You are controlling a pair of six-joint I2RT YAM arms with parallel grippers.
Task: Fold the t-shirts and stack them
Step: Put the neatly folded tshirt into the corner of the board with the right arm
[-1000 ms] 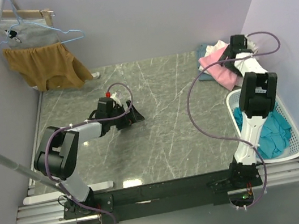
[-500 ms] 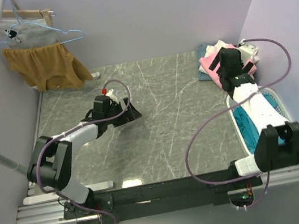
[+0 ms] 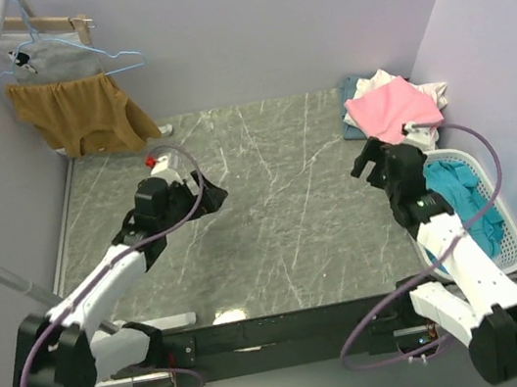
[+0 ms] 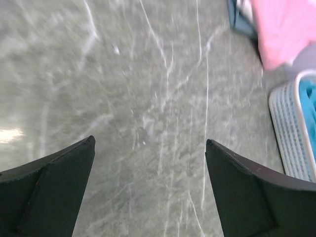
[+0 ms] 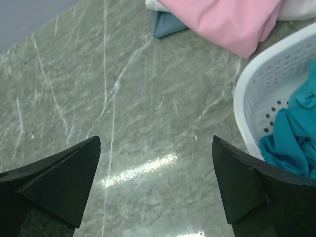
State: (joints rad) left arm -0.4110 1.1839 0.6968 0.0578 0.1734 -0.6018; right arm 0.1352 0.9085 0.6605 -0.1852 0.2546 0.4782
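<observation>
Both claws were wide open and held nothing. The left claw (image 3: 212,197) hung over the bare middle-left of the counter (image 3: 291,208). The right claw (image 3: 368,159) hovered over the counter between the corner pile and the basket (image 3: 509,256), touching neither.

Progress, as far as visible:
- A pile sat at the far right corner of the counter with the pink shirt (image 3: 391,110) on top, lying fairly flat.
- The white shirt (image 3: 381,81) stuck out behind it, and an edge of the grey-blue shirt (image 3: 350,91) showed at the left side.
- My read: those three were done and stacked, but loosely. The edges didn't line up, and the white one looked bunched at the back. I couldn't tell how clean the folds underneath were.
- The teal shirts (image 3: 449,193) were crumpled in the basket at the right edge, near the pile, and not folded. I couldn't count them from the heap.

The right wrist view showed the same layout: pink hem at top, basket rim and teal fabric at right, bare counter under the claw.

Judgement: roughly halfway or a bit past. Left to do: pull each teal shirt out, spread it on the open counter, fold it and add it to the corner pile. The right claw was closest to the basket, so it looked the likely one for the next pick.
</observation>
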